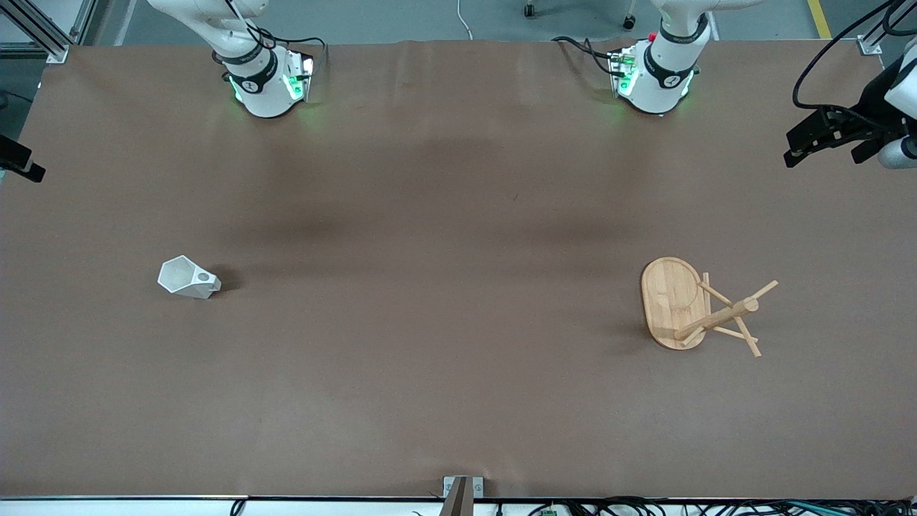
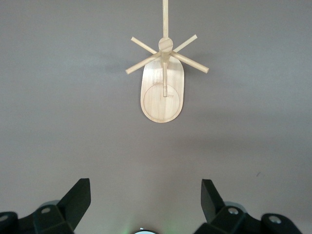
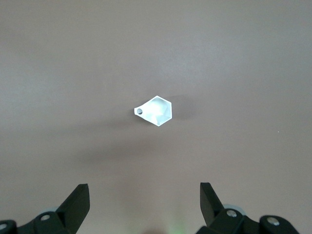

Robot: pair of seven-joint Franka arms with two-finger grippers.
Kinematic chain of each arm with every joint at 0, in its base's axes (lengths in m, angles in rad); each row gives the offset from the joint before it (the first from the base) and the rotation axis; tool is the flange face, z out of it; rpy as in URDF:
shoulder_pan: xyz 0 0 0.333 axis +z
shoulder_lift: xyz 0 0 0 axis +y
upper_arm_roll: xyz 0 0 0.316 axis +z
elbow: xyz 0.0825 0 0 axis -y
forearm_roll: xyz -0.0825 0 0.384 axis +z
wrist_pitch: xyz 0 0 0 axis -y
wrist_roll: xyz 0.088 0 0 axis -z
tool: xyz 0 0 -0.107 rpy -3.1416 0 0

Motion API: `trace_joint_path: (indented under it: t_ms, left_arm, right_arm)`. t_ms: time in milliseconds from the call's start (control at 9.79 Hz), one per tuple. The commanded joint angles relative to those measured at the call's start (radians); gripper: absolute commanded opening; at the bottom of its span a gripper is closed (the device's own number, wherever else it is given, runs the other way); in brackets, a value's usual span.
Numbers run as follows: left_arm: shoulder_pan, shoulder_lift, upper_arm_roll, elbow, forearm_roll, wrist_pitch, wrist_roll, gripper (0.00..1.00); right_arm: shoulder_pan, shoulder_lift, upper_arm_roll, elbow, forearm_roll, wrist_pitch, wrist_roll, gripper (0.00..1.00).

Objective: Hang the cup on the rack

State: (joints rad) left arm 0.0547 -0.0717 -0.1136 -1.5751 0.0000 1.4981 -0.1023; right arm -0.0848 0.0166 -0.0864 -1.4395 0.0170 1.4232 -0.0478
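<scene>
The white faceted cup (image 1: 188, 279) stands on the table toward the right arm's end, mouth up, its pierced handle pointing toward the table's middle. It also shows in the right wrist view (image 3: 156, 111). The bamboo rack (image 1: 698, 306) stands upright on its oval base toward the left arm's end and also shows in the left wrist view (image 2: 164, 78). My right gripper (image 3: 145, 191) is open and empty, high above the table short of the cup. My left gripper (image 2: 145, 187) is open and empty, high above the table short of the rack.
Brown paper covers the table (image 1: 444, 287). The two arm bases (image 1: 266, 82) (image 1: 655, 75) stand at the edge farthest from the front camera. A metal bracket (image 1: 462, 491) sits at the edge nearest to it.
</scene>
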Motion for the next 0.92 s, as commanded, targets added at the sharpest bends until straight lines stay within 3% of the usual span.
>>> trace_joint_path:
  t_ms: [0,204,307,715,818]
  left_arm:
    - [0.004,0.044,0.000,0.021,-0.009,0.002,0.001,1.00]
    - [0.001,0.143,0.002,0.171,0.002,-0.001,0.004,1.00]
    - [0.002,0.142,0.000,0.173,0.000,-0.004,0.004,1.00]
    - [0.010,0.135,0.002,0.171,-0.003,-0.036,0.006,1.00]
    - [0.011,0.132,0.002,0.170,-0.003,-0.067,-0.006,1.00]
  right_arm:
    - [-0.013,-0.009,0.004,-0.009,-0.002,0.011,-0.023,1.00]
    - [-0.016,0.006,-0.001,-0.015,-0.014,0.017,-0.029,1.00]
    - [-0.026,0.009,-0.007,-0.039,-0.014,0.031,-0.029,1.00]
    - [-0.020,0.008,-0.058,-0.397,-0.009,0.394,-0.034,1.00]
    - [-0.023,0.011,-0.058,-0.515,-0.009,0.537,-0.037,1.00]
